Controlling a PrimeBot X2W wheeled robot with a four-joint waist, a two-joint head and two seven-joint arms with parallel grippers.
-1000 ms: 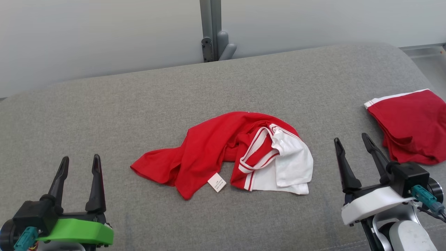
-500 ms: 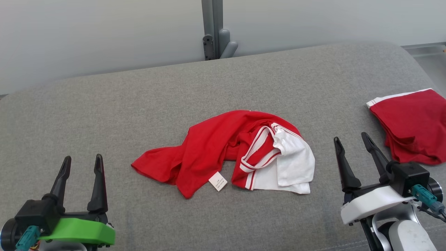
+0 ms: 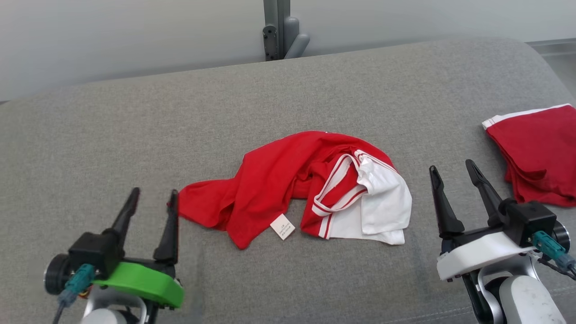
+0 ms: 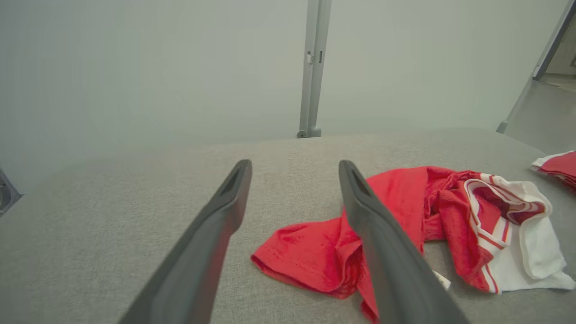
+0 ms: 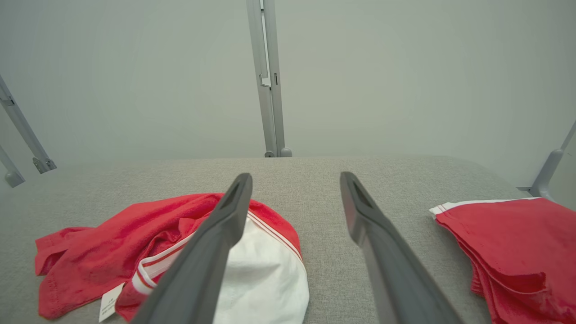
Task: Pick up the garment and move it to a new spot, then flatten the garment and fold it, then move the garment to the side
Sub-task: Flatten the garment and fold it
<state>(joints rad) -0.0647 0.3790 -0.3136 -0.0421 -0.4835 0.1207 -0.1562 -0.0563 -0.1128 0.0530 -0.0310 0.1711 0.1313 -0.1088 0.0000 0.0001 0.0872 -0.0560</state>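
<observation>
Left claw (image 3: 154,194): fingers spread wide, nothing between them. Since a second ago it has come away from the near left corner of the worktop (image 3: 90,135) and advanced toward the middle. Its inner fingertip now sits just beside the left end of the garment (image 3: 270,180). The head camera has also tipped a little, so we discount part of the apparent shift.

In the left wrist view the claw (image 4: 294,168) looks along the cloth. The red tail of the garment (image 4: 306,252) lies under and beyond the inner finger. We cannot tell whether the finger touches the cloth.

Right claw (image 3: 451,166): fingers equally wide, empty, near the near right corner, much where it was. It stands near the garment's white panel but apart from it. The right wrist view shows this claw (image 5: 295,177) with the crumpled garment (image 5: 112,234) off to one side.

The garment is crumpled mid-worktop, label (image 3: 282,226) showing. A second red garment (image 3: 535,148) lies folded at the right edge.

Our reading: the pick-up has only begun, and the left arm is lining up on the tail while nothing is gripped yet.
</observation>
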